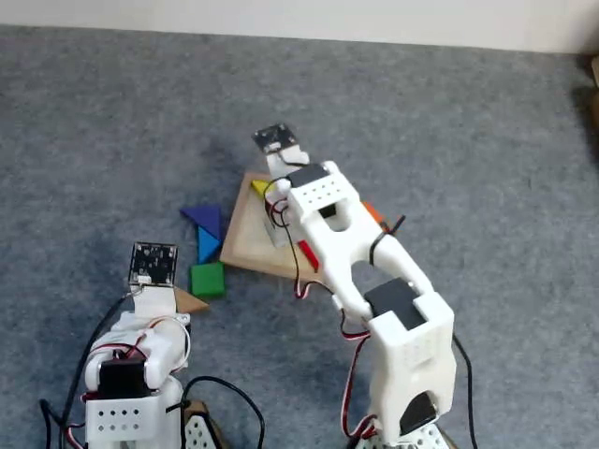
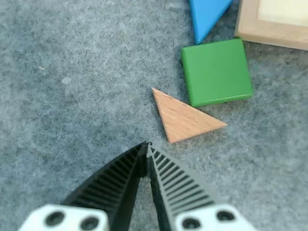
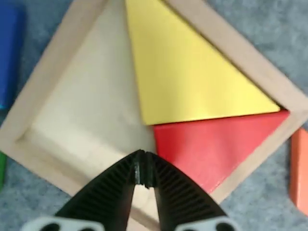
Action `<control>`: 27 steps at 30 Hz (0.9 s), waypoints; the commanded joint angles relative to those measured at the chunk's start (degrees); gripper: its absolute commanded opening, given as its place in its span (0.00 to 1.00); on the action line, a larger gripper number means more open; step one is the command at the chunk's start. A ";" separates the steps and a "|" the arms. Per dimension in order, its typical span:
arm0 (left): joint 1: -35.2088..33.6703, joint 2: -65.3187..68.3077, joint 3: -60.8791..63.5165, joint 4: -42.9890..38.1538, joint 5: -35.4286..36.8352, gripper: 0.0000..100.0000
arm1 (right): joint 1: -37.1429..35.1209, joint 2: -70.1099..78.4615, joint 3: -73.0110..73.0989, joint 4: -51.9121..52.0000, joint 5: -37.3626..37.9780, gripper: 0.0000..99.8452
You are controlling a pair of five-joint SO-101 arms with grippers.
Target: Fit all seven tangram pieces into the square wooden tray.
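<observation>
The square wooden tray (image 3: 48, 65) lies under the right gripper (image 3: 143, 168), whose jaws are pressed together on nothing. The yellow triangle (image 3: 187, 72) and red triangle (image 3: 211, 149) are already seated in it. Outside, at the tray's eight o'clock in the high view, the green square (image 2: 216, 72) is found. Just beside it lies the plain wooden triangle (image 2: 185, 118), long edge toward the square. It is judged nearer the left gripper (image 2: 147, 147), at about two o'clock, jaws closed and empty.
</observation>
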 commanded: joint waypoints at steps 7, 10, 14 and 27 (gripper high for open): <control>1.19 -2.59 1.19 0.44 -0.18 0.01 | -2.24 -12.79 -0.22 5.85 0.53 0.01; 1.19 -2.59 1.19 0.44 -0.18 0.01 | -1.71 -18.15 0.13 5.85 0.53 0.01; 1.19 -2.59 1.19 0.44 -0.18 0.01 | 3.56 -21.67 2.42 6.20 0.26 0.01; 1.19 -2.59 1.19 0.44 -0.18 0.01 | 17.89 -21.85 4.26 5.76 0.62 0.12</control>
